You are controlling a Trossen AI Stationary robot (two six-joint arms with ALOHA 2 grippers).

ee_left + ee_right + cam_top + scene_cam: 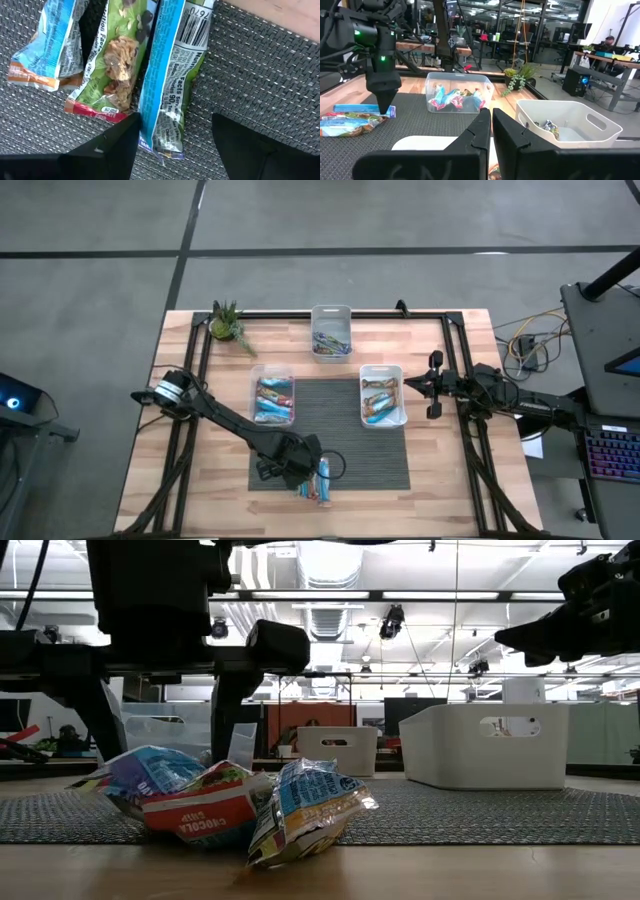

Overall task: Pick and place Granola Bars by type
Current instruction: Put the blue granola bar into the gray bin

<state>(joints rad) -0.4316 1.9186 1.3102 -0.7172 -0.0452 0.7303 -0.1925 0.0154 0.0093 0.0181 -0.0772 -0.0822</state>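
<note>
So there are three bins on the bench (450, 480): a clear bin (273, 400) on the left of the dark woven mat (380, 460), a white bin (382, 395) on the mat's right side, and a second white bin (331, 330) farther back near the bench's far edge. All three have wrapped bars in them, too small to count from above.

Loose granola bars: I count three in the left wrist view, lying side by side at the front edge of the mat. A blue-wrapped bar (167, 80) has its back panel up, with a barcode, "Nutrition Facts" and "90" readable. A green-wrapped bar (112, 65) next to it is touching it and shows a photo of the granola plus part of a word, "...tion Fac...". The third, a blue-and-orange bar (47, 45), is just beside the green one. From the low view the pile looks crumpled, and one red-and-white wrapper (200, 815) reads "CHOCOLA... CHIP".

The left hand (172, 145) hangs right over the pile with its fingers partly open on either side of the blue bar's end, gripping nothing. The right hand (425, 387) is up off the bench by the right-hand white bin, fingers pressed together, empty.

One small potted plant (226, 322) sits at the back left corner.
</note>
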